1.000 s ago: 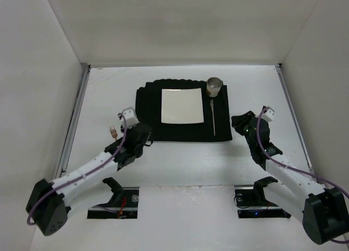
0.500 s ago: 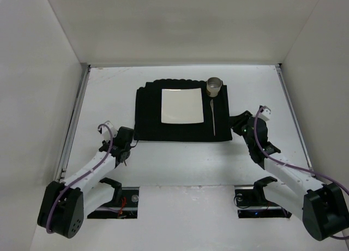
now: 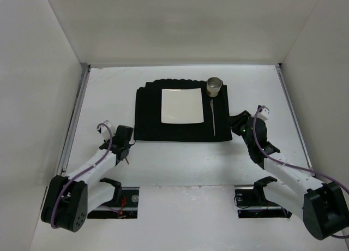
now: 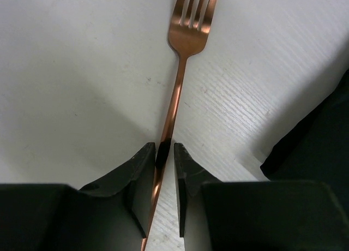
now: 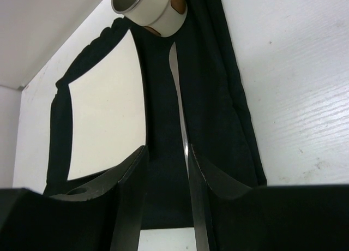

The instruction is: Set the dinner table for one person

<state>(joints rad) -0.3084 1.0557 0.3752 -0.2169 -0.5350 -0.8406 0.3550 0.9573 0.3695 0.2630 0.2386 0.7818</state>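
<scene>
The white dinner table (image 3: 180, 163) carries a black placemat (image 3: 180, 128) with a white square plate (image 3: 182, 106), a metal cup (image 3: 214, 87) and a silver knife (image 3: 212, 117) to the right of the plate. My left gripper (image 3: 125, 137) is just off the mat's near-left corner. In the left wrist view it (image 4: 164, 147) is closing around the handle of a copper fork (image 4: 180, 82), tines pointing away over bare table. My right gripper (image 3: 238, 125) is at the mat's right edge. In the right wrist view it (image 5: 168, 153) is open, with the knife (image 5: 178, 93) running along its right finger.
Metal rails (image 3: 74, 120) run along the table's side edges, with white walls on three sides. The mat's corner (image 4: 322, 147) is close to the right of the fork. The cup (image 5: 148, 5) stands at the knife's far end.
My left arm has moved to the left and toward me, down to the fork, from beside the mat's left edge to its near-left corner. The right gripper has barely shifted.
</scene>
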